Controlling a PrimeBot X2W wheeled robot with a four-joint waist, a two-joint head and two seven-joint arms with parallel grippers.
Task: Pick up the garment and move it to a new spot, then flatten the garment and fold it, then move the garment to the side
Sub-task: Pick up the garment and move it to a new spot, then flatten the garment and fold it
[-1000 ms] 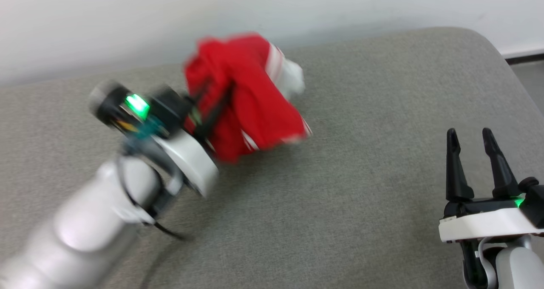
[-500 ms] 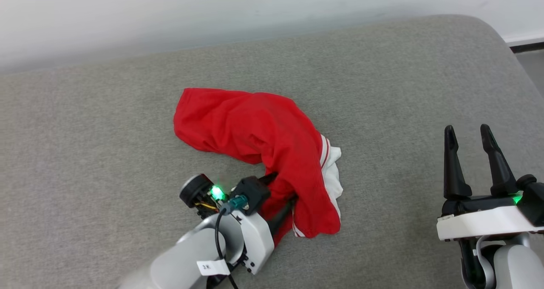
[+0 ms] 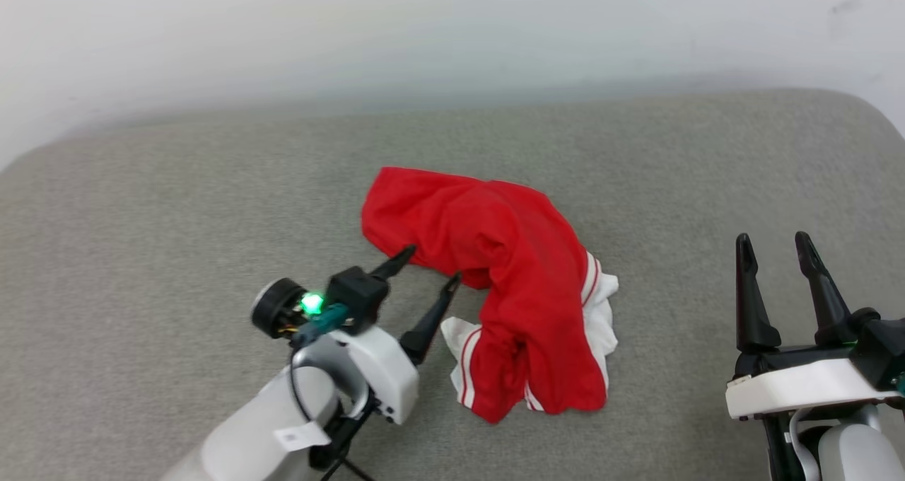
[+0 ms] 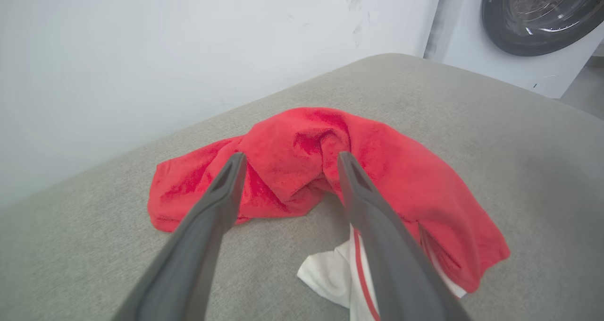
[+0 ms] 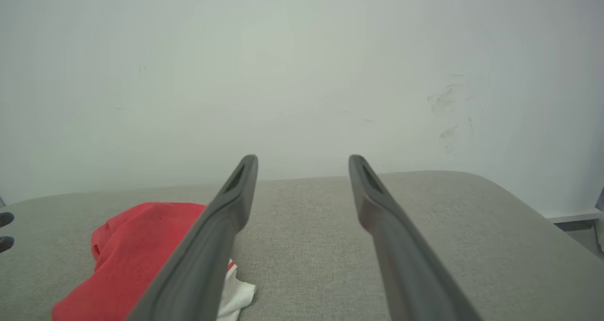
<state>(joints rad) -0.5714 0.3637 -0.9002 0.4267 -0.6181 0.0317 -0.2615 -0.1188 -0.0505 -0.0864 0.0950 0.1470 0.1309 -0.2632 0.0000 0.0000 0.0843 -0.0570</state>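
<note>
Head view: red jersey garment with white sleeves and red-white striped trim (image 3: 509, 255) is seen crumpled in an arched heap at frame centre, lying on the grey fabric-upholstered cushion (image 3: 212, 205). One white sleeve (image 3: 601, 311) is bunched at the heap's lower right. No lettering is exposed. Left end effector (image 3: 433, 263) is placed at lower centre-left, fingers spread wide, tips at or just beside the garment's left edge. Contact cannot be told; nothing is pinched. Right end effector (image 3: 772, 239) is parked at lower right, fingers wide, empty, well apart from the garment.

Left wrist view: left end effector (image 4: 291, 155) is confirmed wide, with no cloth caught between the fingers. Garment (image 4: 401, 179) is draped just beyond the tips at frame centre, with white striped cloth at bottom centre. A white front-loading washing machine (image 4: 542, 14) is seen at upper right, beyond the cushion.

Right wrist view: right end effector (image 5: 303, 158) is shown wide and empty, aimed at the plain white wall (image 5: 302, 66). Garment (image 5: 132, 245) is at lower left on the cushion (image 5: 306, 245).

Progress, judged: garment is set down free on the cushion, so the pick-and-move step is taken as likely done, though that cannot be confirmed here. Flattening is not started: cloth is doubled over and the sleeve is bunched. Folding and the move to the side are outstanding. Most of the task is left.
</note>
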